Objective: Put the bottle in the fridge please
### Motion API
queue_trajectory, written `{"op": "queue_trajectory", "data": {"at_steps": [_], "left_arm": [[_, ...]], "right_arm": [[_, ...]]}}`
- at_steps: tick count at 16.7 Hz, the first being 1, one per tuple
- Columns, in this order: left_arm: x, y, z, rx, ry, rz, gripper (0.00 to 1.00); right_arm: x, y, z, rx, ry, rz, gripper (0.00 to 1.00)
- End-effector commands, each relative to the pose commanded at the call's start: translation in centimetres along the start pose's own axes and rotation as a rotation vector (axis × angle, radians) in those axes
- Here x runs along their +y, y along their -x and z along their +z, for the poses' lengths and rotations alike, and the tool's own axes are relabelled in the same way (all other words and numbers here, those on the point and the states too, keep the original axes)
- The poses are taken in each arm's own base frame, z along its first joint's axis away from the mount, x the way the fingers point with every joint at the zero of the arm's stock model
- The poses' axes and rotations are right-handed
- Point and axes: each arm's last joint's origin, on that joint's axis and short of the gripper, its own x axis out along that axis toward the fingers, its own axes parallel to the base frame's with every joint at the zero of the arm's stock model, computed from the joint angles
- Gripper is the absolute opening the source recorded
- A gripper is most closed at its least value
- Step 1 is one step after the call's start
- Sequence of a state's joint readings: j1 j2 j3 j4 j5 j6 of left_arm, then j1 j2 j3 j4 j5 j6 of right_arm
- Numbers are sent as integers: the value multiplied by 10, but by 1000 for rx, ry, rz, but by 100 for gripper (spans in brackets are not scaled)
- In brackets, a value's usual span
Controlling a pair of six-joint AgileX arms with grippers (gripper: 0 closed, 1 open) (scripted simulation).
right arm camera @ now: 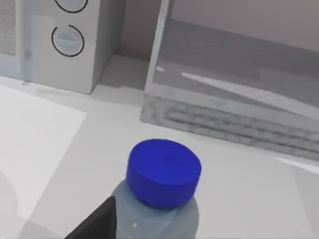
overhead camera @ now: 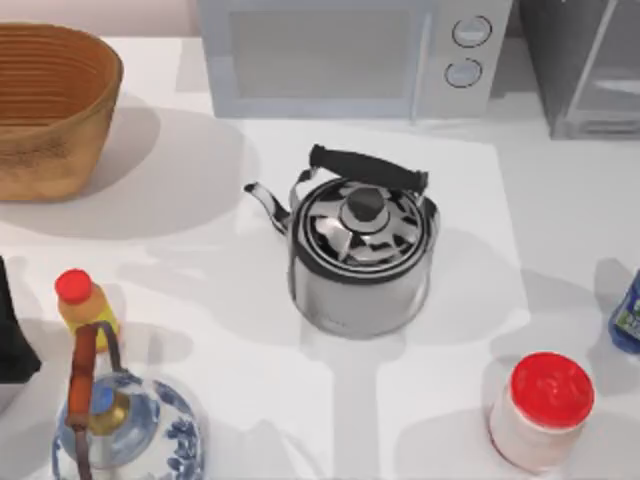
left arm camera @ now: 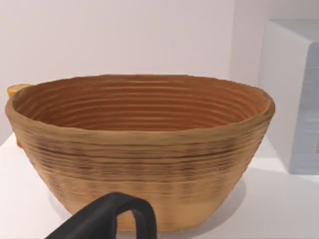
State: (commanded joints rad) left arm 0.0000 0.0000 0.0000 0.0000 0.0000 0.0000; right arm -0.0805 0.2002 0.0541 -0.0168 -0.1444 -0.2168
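woven basket on white table, gripper below

You had one blue bottle, one fridge and one microwave with two round knobs. There were two kettles: one steel kettle and one blue-and-white kettle. You also had one woven basket, one yellow bottle and one red-lidded jar.
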Motion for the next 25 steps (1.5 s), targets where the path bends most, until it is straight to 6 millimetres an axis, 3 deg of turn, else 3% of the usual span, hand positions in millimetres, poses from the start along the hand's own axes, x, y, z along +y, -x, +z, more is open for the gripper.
{"op": "queue_trajectory", "data": {"at_steps": [6, 11, 15, 19, 25], "left_arm": [[0, 0, 0, 0, 0, 0, 100], [0, 0, 0, 0, 0, 0, 100], [0, 0, 0, 0, 0, 0, 100], [0, 0, 0, 0, 0, 0, 100], [0, 0, 0, 0, 0, 0, 100]], "right_arm": [[-25, -25, 3, 199, 206, 193, 100], [-50, -53, -15, 283, 146, 456, 100], [-65, -69, -38, 247, 61, 632, 100], [-76, -74, -52, 182, 26, 693, 100], [-77, -74, -53, 173, 24, 701, 100]]}}
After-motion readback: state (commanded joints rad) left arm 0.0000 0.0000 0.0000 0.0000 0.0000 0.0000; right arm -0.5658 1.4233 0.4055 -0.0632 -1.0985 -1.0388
